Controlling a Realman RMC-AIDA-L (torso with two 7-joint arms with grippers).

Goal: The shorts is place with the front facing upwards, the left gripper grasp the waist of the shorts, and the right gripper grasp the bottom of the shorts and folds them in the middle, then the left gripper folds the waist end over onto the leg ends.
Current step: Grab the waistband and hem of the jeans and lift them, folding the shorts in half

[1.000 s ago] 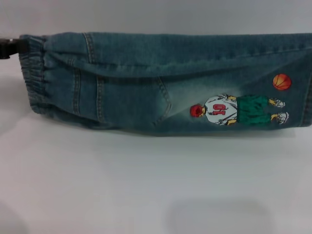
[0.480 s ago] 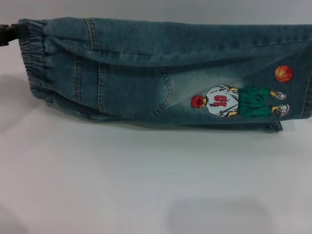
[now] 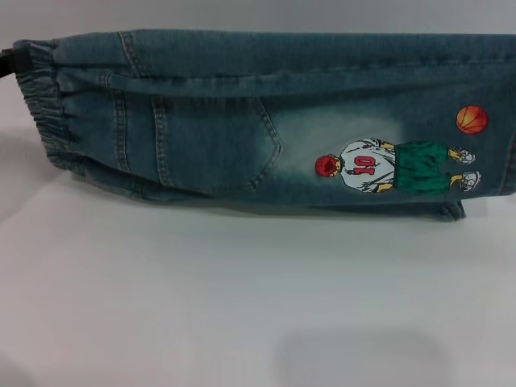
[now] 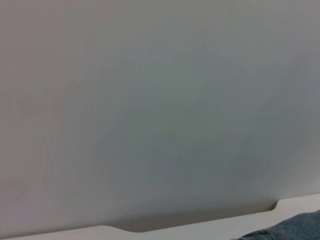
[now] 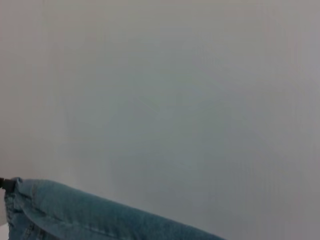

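Two layers of the shorts [image 3: 274,121] hang doubled lengthwise across my head view, raised above the white worktop [image 3: 242,306], the patch pocket [image 3: 218,145] and cartoon basketball player [image 3: 395,167] facing me. My left hand [image 3: 8,63] shows only as a dark bit at the gathered waist [image 3: 44,105]; whether it is clamped there I cannot tell. My right hand is out of sight, past the leg ends
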